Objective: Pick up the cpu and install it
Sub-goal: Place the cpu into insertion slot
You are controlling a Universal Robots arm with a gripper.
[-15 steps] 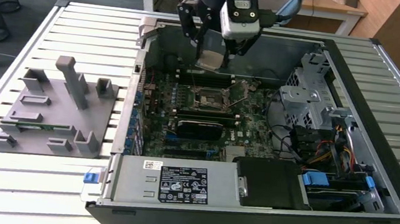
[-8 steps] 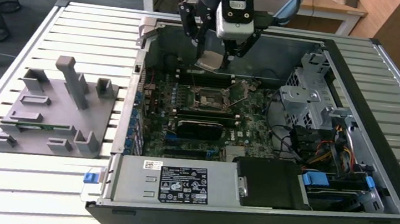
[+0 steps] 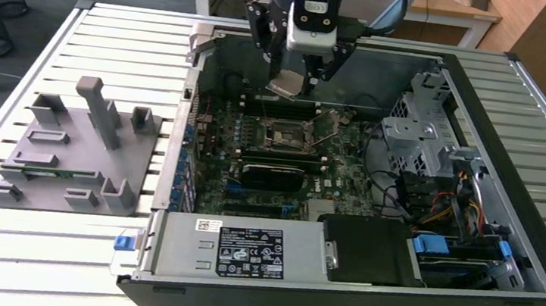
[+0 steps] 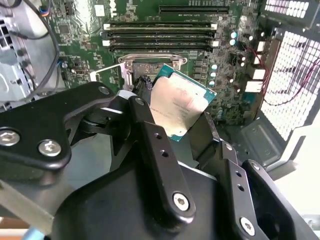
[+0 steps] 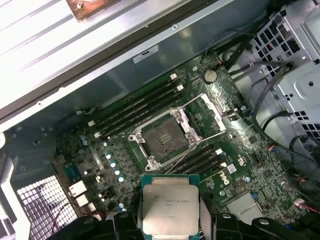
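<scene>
**Exterior and both wrist views.** The gripper is seen poised over the open computer case, which lies on a slatted table. The cpu is clamped between the two black fingers, which are closed in on its opposite edges. It is carried clear of the board, with its silvery top tilted in the exterior view. In the second wrist view the cpu is shown with its green rim exposed beyond the fingers. In the first wrist view the chip is seen in the air above the motherboard, near the cpu socket but apart from it. The socket is bare, and its retaining frame appears to be swung open, though this is hard to confirm. Memory slots are seen beside the socket. A grey fixture tray is seen on the table at the exterior view's left, well apart from the gripper.
</scene>
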